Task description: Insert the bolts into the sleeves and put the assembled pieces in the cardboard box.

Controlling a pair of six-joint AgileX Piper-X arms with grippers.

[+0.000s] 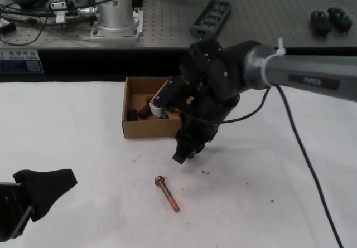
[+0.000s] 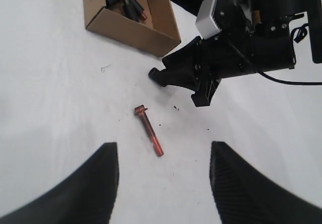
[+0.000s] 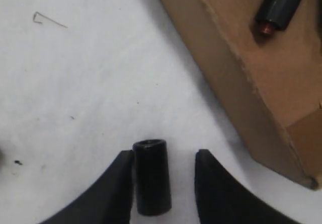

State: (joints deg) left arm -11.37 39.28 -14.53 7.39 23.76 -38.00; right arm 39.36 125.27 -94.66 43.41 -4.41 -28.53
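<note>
A copper bolt (image 1: pixel 167 193) lies flat on the white table, clear of both grippers. My right gripper (image 3: pixel 160 194) points down just past the near wall of the cardboard box (image 1: pixel 146 126). It stands open around a short black sleeve (image 3: pixel 151 183) that rests against one finger (image 3: pixel 113 194), with a gap to the other. The sleeve (image 2: pixel 156 76) sits at that gripper's tip on the table. My left gripper (image 2: pixel 163 183) is open and holds nothing, raised at the near left, short of the bolt (image 2: pixel 149 131). Several dark assembled pieces (image 2: pixel 126 2) lie in the box.
The right arm's black cable (image 1: pixel 301 147) trails across the table on the right. A raised perforated bench at the back carries a metal post (image 1: pixel 114 8), cables and a black rack (image 1: pixel 211 16). White table surface lies around the bolt.
</note>
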